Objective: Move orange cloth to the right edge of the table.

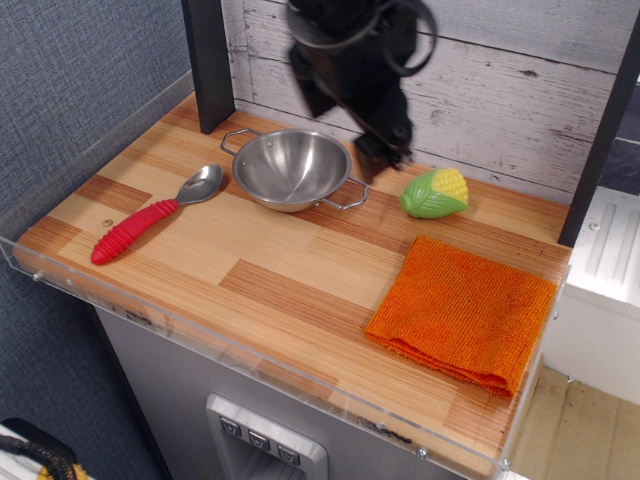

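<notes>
The orange cloth [463, 314] lies flat and folded on the wooden table [270, 250], against its right edge near the front right corner. My gripper [374, 161] hangs from the black arm above the back of the table, just right of the steel bowl and well clear of the cloth. Its fingers look closed together and hold nothing.
A steel bowl [292, 169] with two handles stands at the back middle. A spoon with a red handle [150, 217] lies at the left. A toy corn cob [435, 193] lies behind the cloth. A clear acrylic rim [250, 362] runs along the table edges. A black post stands at the back left.
</notes>
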`<state>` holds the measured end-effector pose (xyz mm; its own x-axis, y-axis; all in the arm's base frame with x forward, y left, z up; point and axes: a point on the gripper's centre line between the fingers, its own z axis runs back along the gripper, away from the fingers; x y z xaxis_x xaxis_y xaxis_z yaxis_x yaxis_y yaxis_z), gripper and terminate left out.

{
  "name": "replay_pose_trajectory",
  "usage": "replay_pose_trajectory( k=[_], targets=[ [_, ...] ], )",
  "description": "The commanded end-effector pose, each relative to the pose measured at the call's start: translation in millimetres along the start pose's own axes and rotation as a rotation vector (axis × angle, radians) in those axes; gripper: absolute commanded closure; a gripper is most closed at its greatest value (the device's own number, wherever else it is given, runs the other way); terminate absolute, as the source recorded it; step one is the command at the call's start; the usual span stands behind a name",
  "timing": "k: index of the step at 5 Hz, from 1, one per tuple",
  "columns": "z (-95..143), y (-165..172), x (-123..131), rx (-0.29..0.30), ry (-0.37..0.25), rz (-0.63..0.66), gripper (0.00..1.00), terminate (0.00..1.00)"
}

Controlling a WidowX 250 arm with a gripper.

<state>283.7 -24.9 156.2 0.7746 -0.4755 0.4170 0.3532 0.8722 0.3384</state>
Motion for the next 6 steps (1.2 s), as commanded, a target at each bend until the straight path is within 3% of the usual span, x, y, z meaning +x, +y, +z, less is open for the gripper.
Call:
replay_pose_trajectory(
  k=[1, 5, 6],
  targets=[
    [20.2, 3.4, -2.1, 0.091, 0.001, 0.062, 0.0, 0.0],
    [20.2, 3.4, -2.1, 0.091, 0.001, 0.062, 0.0, 0.0],
    [20.2, 3.4, -2.1, 0.091, 0.001, 0.062, 0.0, 1.0]
  ],
)
